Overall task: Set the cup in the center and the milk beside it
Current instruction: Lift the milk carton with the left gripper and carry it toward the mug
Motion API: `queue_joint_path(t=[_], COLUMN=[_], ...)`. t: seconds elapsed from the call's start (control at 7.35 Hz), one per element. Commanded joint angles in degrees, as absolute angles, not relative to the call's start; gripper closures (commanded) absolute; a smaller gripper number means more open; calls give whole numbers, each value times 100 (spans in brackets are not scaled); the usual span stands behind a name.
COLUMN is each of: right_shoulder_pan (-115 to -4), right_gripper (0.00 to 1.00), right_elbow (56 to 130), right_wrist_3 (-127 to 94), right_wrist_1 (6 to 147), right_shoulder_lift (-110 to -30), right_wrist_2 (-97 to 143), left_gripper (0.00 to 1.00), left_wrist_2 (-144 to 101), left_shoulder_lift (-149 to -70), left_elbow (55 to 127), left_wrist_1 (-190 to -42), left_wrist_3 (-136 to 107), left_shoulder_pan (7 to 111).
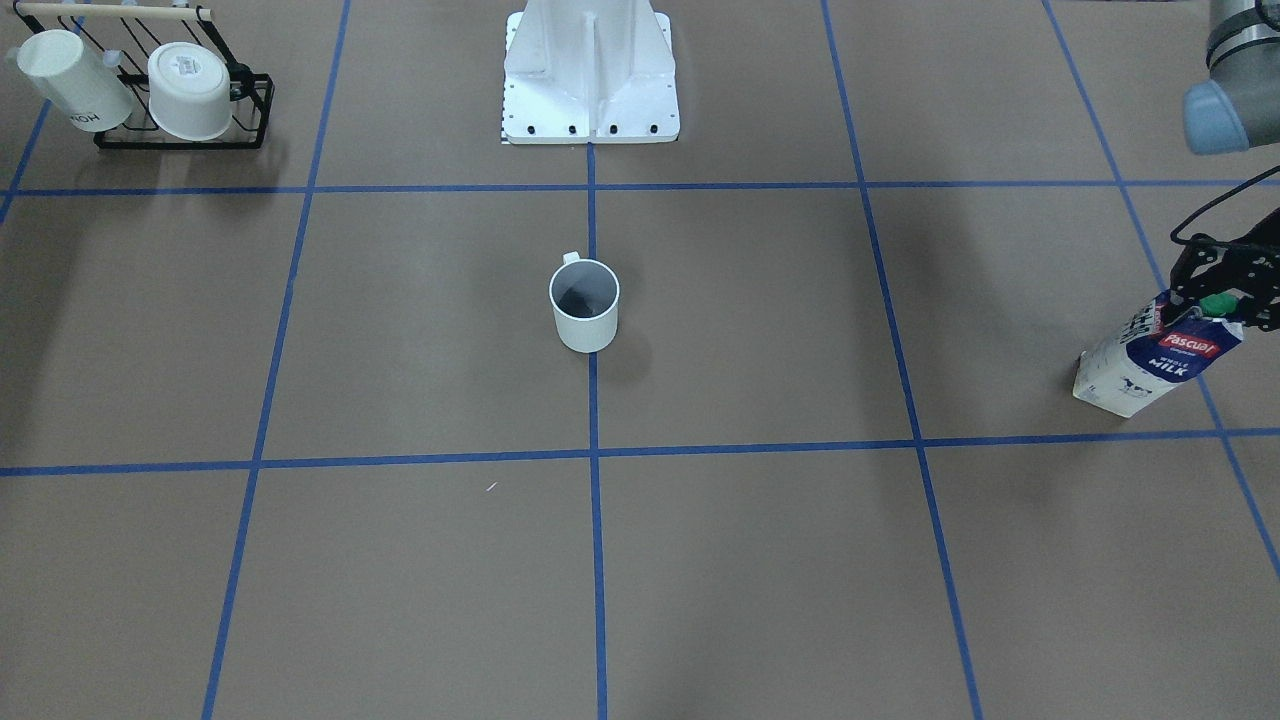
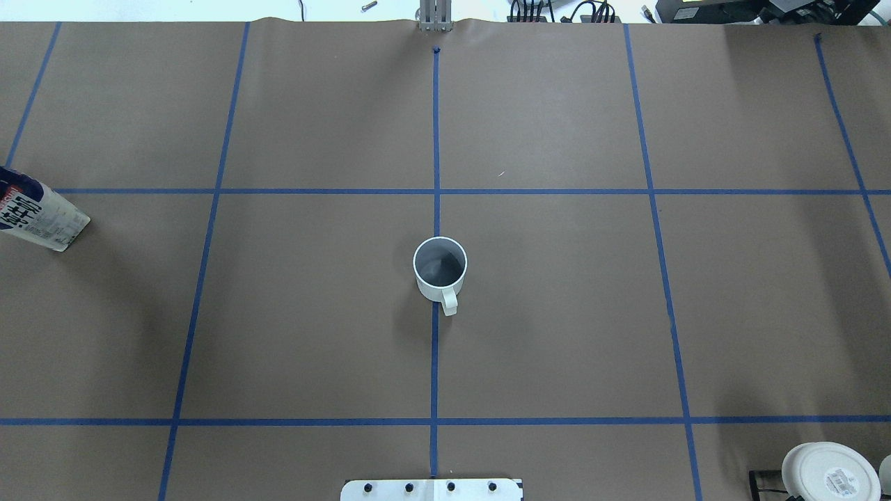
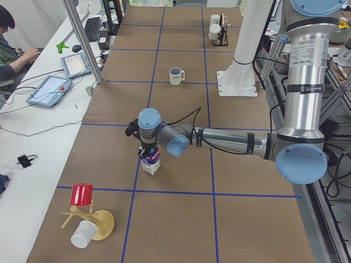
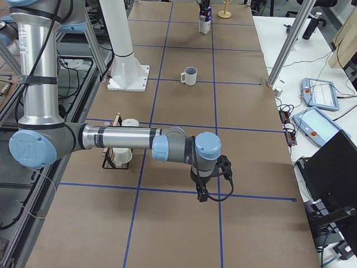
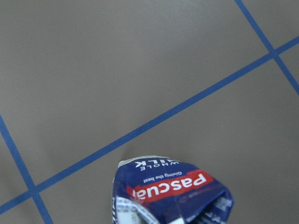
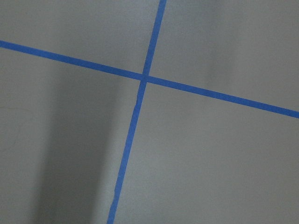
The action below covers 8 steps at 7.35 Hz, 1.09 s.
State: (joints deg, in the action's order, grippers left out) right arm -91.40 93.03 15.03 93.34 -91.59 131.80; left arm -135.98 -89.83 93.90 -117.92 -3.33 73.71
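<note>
Exterior front-facing view: left gripper (image 1: 1222,293) pinches the gable top of the blue-and-white milk carton (image 1: 1150,365), well apart from the plain white mug (image 1: 585,308) on the central blue tape line (image 1: 592,400); right gripper (image 4: 199,191): spread indeterminable.

The cup (image 2: 440,268) stands on the center (image 2: 487,313), milk (image 1: 1150,365) well apart leftward.

**Robot body.** The left arm (image 3: 230,141) and right arm (image 4: 117,137) are showing brushed silver tubes, grey joint housings and round pale-blue caps (image 3: 299,164). Black lettering (image 3: 305,71) is running down one upright tube, and a faint logo (image 4: 25,149) is marking a right-arm cap. Thin black cables (image 3: 186,113) are looping beside the wrists. The left gripper (image 1: 1218,296) and right gripper (image 4: 201,191) are appearing black. A white pedestal (image 1: 590,70) is bearing dark bolts (image 1: 572,129) along its foot plate.
</note>
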Motion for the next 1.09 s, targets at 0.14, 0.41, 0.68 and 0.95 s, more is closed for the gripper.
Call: queue_joint_path(t=[0.14, 0.41, 0.68, 0.95], right_shoulder_pan=[-9141, -9141, -9141, -9141], right_gripper=[0, 0, 0, 0], right_elbow=[9299, 9299, 9299, 9299], right_wrist_3=[1503, 1503, 1503, 1503], right_wrist_1=[9343, 9334, 9343, 9334], right_shoulder_lift=[-9167, -9185, -9211, -9220], right_wrist_2=[13184, 13184, 13184, 13201], left_gripper=[100, 100, 100, 100], left_wrist_2=[-13641, -13571, -13003, -12141], left_shoulder_lift=[-9000, -9053, -9122, -10109], left_elbow=[9885, 10526, 11255, 11461], left_wrist_1=[-11681, -11689, -11681, -11036], left_wrist_3=[-1248, -2868, -4578, -6208], left_shoulder_pan=[7383, 7122, 6167, 4839])
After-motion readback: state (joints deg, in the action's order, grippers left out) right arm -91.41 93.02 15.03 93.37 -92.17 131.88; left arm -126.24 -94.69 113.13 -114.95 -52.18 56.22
